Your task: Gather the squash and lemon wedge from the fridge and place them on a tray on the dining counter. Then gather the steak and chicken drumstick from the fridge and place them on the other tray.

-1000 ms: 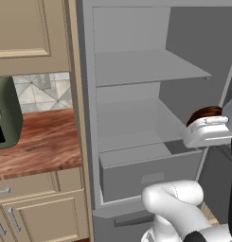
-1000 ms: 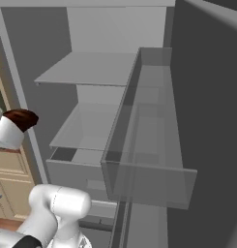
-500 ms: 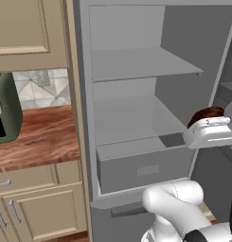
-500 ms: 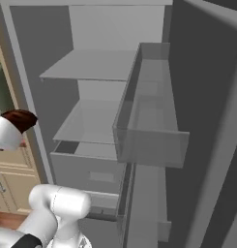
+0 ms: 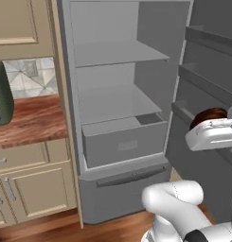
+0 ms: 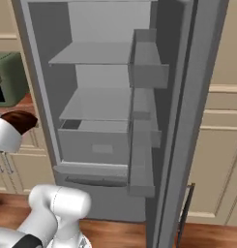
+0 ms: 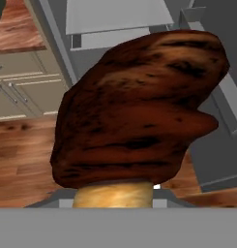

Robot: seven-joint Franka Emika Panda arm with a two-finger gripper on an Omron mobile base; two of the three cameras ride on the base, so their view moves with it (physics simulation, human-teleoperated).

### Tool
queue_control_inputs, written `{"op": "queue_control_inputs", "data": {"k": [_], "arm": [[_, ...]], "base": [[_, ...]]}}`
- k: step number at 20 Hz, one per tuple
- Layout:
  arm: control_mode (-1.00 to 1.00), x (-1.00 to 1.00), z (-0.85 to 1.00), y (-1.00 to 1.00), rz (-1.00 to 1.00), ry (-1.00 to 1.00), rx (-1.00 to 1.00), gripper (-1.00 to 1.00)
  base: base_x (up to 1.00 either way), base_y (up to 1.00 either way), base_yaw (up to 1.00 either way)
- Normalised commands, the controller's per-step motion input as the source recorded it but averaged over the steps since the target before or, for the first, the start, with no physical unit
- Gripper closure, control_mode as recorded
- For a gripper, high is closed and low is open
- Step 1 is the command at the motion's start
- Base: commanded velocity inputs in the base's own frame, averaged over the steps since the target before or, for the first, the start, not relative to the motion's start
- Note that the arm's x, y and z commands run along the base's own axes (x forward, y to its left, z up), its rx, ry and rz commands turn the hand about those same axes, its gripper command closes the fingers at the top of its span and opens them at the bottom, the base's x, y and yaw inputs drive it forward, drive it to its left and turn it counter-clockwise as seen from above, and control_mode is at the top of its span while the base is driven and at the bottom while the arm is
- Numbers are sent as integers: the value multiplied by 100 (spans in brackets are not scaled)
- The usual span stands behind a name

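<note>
One chicken drumstick (image 7: pixel 139 106) sits pinched in the hand (image 5: pixel 213 134), its brown meaty end sticking out past the fingers, held in the air in front of the open fridge (image 5: pixel 117 101). The fridge has two bare shelves and one drawer (image 5: pixel 123 142).

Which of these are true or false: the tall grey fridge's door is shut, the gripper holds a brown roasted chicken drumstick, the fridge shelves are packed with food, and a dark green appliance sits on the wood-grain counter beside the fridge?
1. The tall grey fridge has its door shut. False: the door stands open, showing shelves and a drawer.
2. The gripper holds a brown roasted chicken drumstick. True: the drumstick juts from the gripper.
3. The fridge shelves are packed with food. False: the shelves seen here are bare.
4. A dark green appliance sits on the reddish wood-grain counter beside the fridge. True.
</note>
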Motion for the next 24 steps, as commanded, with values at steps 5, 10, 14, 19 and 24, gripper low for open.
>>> {"op": "queue_control_inputs", "data": {"k": [5,10,14,19,24], "arm": [[100,0,0,0,0,0,0,100],[100,0,0,0,0,0,0,100],[100,0,0,0,0,0,0,100],[100,0,0,0,0,0,0,100],[100,0,0,0,0,0,0,100]], "base": [[-81,0,-29],[-80,0,-35],[-85,0,-38],[-82,-8,-41],[-61,-19,-45]]}}
